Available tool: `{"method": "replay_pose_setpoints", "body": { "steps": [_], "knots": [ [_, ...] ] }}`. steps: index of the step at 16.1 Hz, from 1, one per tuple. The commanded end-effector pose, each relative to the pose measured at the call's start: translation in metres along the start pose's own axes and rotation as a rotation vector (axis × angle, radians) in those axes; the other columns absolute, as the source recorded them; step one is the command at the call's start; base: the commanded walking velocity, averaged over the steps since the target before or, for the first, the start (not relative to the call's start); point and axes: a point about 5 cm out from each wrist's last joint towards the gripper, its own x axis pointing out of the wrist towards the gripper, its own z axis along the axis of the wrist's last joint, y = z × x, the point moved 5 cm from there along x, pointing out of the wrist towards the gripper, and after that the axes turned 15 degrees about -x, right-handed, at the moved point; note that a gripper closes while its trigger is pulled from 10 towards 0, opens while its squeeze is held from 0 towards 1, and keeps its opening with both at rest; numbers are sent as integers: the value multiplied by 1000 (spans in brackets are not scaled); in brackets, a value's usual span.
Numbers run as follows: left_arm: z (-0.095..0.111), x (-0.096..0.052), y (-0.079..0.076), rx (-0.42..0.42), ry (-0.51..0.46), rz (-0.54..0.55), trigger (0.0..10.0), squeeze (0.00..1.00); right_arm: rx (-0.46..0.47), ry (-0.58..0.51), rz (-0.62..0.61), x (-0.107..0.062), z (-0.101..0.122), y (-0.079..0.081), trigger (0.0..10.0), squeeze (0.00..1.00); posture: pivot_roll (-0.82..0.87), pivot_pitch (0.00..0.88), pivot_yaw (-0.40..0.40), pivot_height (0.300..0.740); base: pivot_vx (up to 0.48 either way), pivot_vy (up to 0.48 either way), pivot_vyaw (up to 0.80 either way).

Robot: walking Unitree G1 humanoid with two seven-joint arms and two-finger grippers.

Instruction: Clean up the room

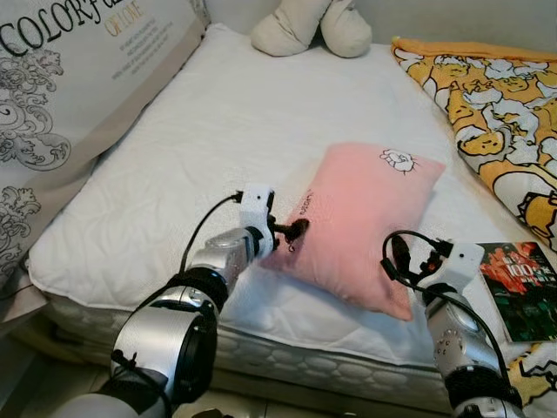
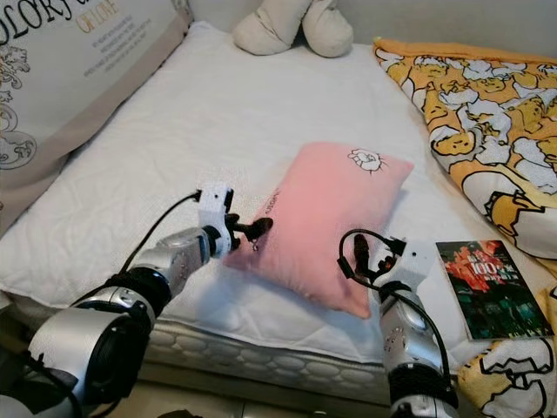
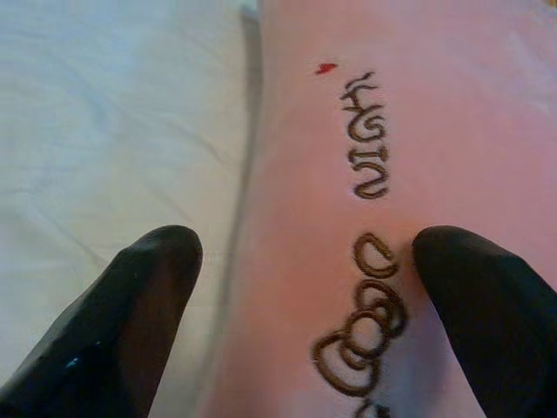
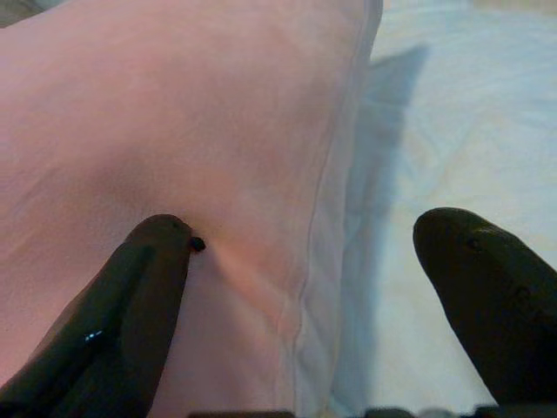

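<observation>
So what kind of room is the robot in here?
Most likely a bedroom: a bed with a white quilted mattress, a pink pillow lying on it, and a yellow cartoon-print blanket along one side. A soft toy sits at the far end.

Mattress [image 1: 218, 139] spans the scene, near edge toward robot. Pillow [image 1: 361, 218] lies on mattress, right of centre, toward near edge, long axis running far-right to near-left. Left gripper [image 1: 291, 233] at pillow's left edge, fingers astride the edge: one over mattress, one on pillow. Right gripper [image 1: 396, 258] at pillow's near-right corner, one finger touching pillow, the other over mattress. Book [image 1: 520, 287] flat on mattress, right of pillow, near right gripper. Blanket [image 1: 496, 104] on mattress along right side, far of book. Stuffed toy [image 1: 313, 26] at far end, centre. Large cushion [image 1: 61, 96] along left side, far-left.
</observation>
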Motion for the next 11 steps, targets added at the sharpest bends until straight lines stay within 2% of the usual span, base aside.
{"method": "replay_pose_setpoints", "body": {
  "steps": [1,5,7,10,11],
  "knots": [
    [5,-1,0,18,-15,-14,10000,1000,-22,-40,-20,-2,8,-2,10000,1000,-141,1,27,740,0,0,0],
    [0,-7,15,-49,-17,14,10000,1000,-22,-60,-65,-7,10,-12,10000,1000,-141,0,23,740,0,0,0],
    [0,-7,16,-66,-19,11,10000,1000,3,-60,-80,-6,11,-15,10000,1000,-146,0,21,740,0,0,0],
    [-5,-5,10,-113,4,-8,10000,1000,32,-34,-57,-4,9,-6,10000,1000,-149,0,21,740,0,0,0],
    [-7,-4,9,-122,7,-1,10000,0,75,-16,-49,-1,6,-2,10000,0,-150,0,23,740,0,0,0]
  ]
}}
